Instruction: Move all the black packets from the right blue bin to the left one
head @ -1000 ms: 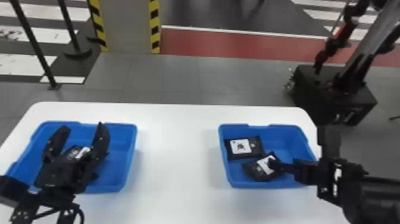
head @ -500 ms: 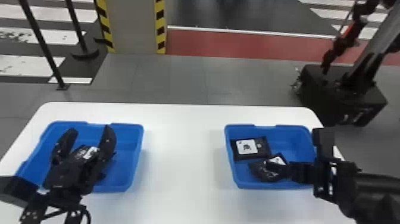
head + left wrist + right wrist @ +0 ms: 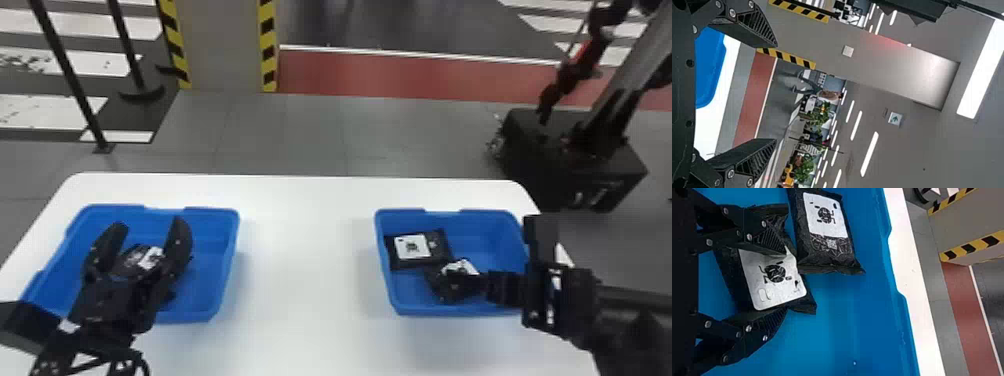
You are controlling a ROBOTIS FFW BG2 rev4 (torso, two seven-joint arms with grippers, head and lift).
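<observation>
1. Head view: the left gripper (image 3: 150, 224) was over the blue plastic left bin (image 3: 227, 250) at the lower left of the frame, its two flat black fingers spread wide. A black packet with a white label (image 3: 150, 257) showed in the gap between them, inside that bin. In the lower right part of the frame, the right gripper (image 3: 452, 279) reached into the blue plastic right bin (image 3: 392, 295) and was on a crumpled black packet (image 3: 442, 291). A flat black packet (image 3: 412, 246) lay just beside that one, nearer the bin's upper left corner. Both bins stood on a white table (image 3: 305, 280).
2. Left wrist view: the left gripper (image 3: 775, 93) had its fingers well apart, one at the upper left and one at the lower left, with nothing pinched between their tips. Part of a blue bin showed at the left.
3. Right wrist view: the right gripper (image 3: 785, 281) was closing on the crumpled packet at the left of the frame, its fingers still apart and the upper one creasing it beside the label. The flat packet lay at upper centre, clear of the fingers.
</observation>
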